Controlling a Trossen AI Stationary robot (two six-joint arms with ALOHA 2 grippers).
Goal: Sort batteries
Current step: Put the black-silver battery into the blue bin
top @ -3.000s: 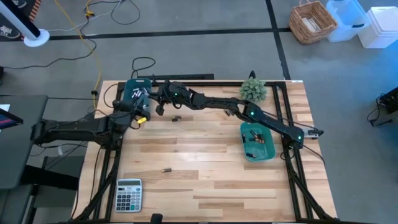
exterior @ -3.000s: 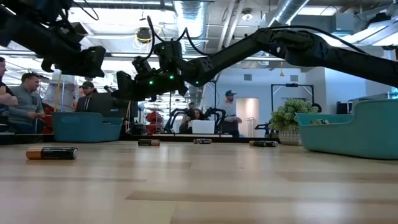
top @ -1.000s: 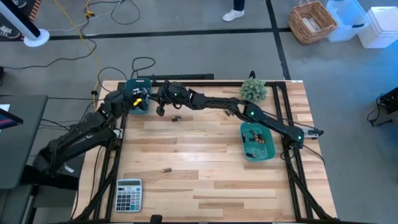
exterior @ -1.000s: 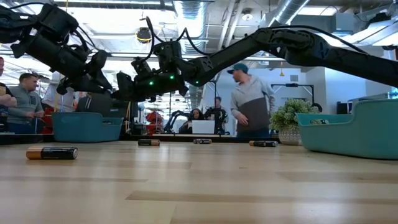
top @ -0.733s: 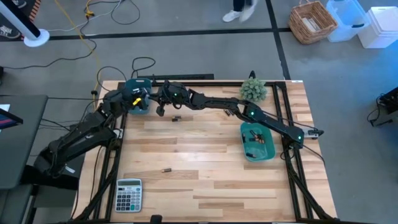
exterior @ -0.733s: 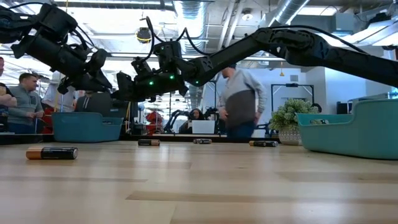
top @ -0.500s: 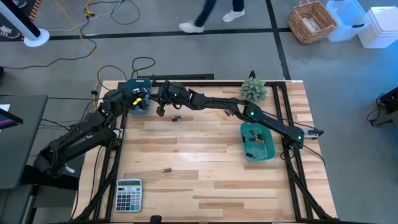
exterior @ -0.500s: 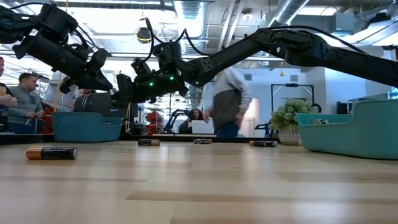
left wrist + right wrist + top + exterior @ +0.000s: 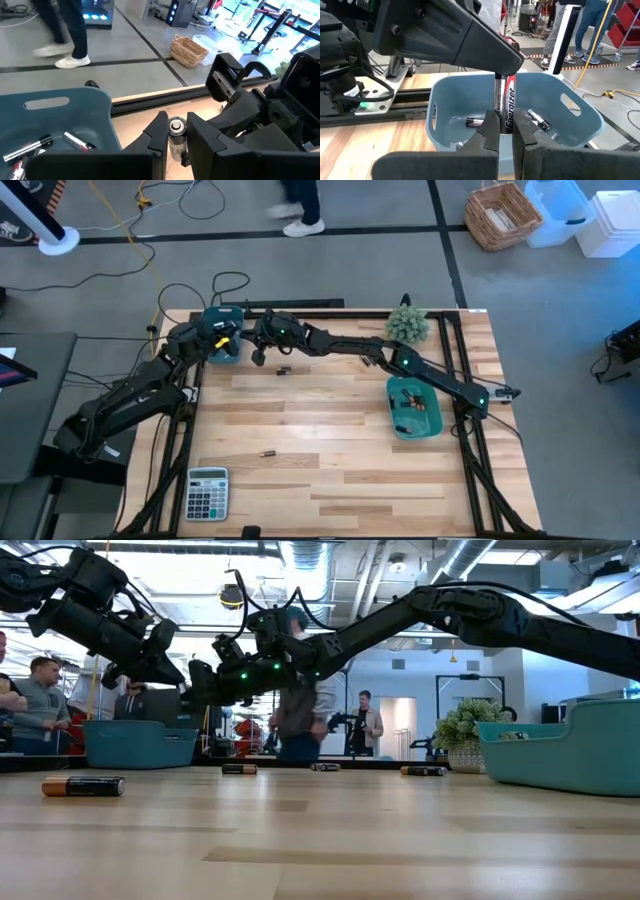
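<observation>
Left claw (image 9: 176, 134) and right claw (image 9: 505, 125) both pinch same Energizer battery (image 9: 505, 102); blue bin (image 9: 580, 120) just behind claws.

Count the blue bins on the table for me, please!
2. One blue bin sits at the far left corner of the table. The other bin sits near the right edge. None seems hidden.
</observation>
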